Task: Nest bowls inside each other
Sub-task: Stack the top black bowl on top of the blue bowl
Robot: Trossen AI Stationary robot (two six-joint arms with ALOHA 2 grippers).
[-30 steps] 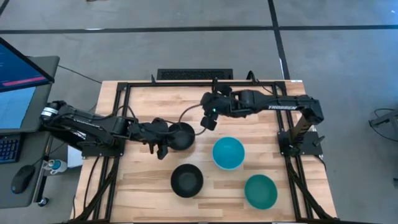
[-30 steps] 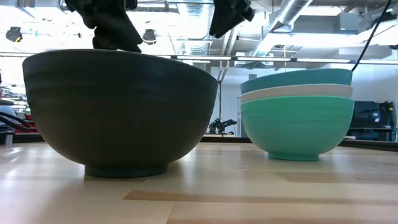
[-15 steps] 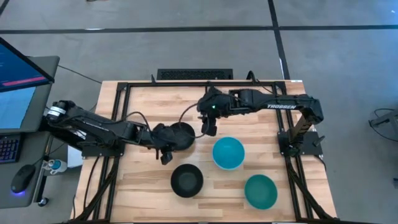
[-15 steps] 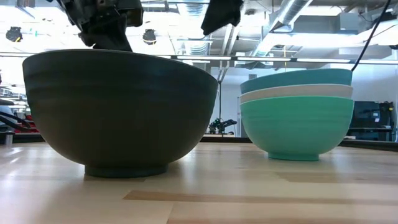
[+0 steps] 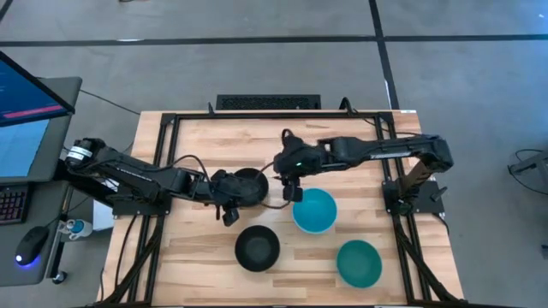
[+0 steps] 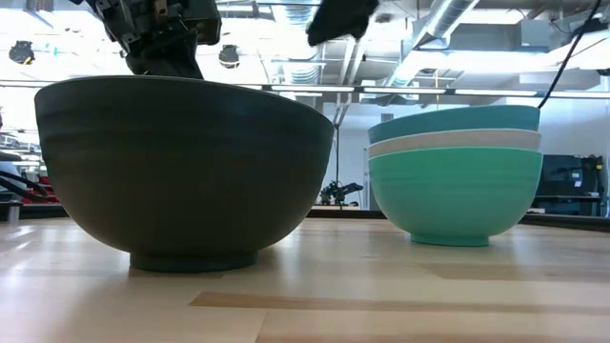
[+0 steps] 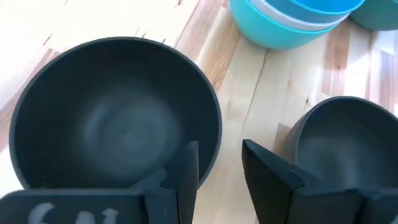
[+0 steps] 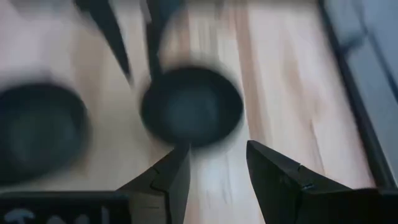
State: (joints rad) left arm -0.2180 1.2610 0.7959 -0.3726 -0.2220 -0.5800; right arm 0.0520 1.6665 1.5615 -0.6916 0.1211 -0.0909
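Straddling a black bowl's (image 7: 112, 124) rim: left tool (image 7: 219, 163).

R gripper (image 5: 294, 193) swung down from table's back toward the blue bowl stack (image 5: 315, 210). L gripper (image 5: 229, 214) shifted slightly along black bowl (image 5: 249, 186) rim, fingers straddling it.

Quick headcount: six bowls on the table. Two are black, one black bowl (image 5: 248, 184) right at the left gripper (image 7: 217, 168) and the other black bowl (image 5: 257, 246) just beside it. Two are light blue, an inner blue bowl (image 5: 314, 210) and an outer blue bowl (image 7: 273, 37), stacked just under the right gripper (image 5: 295, 192). There's one white bowl (image 6: 455, 141) between those, and one teal green bowl (image 5: 358, 262) well away from both grippers. Two arms, two grippers.
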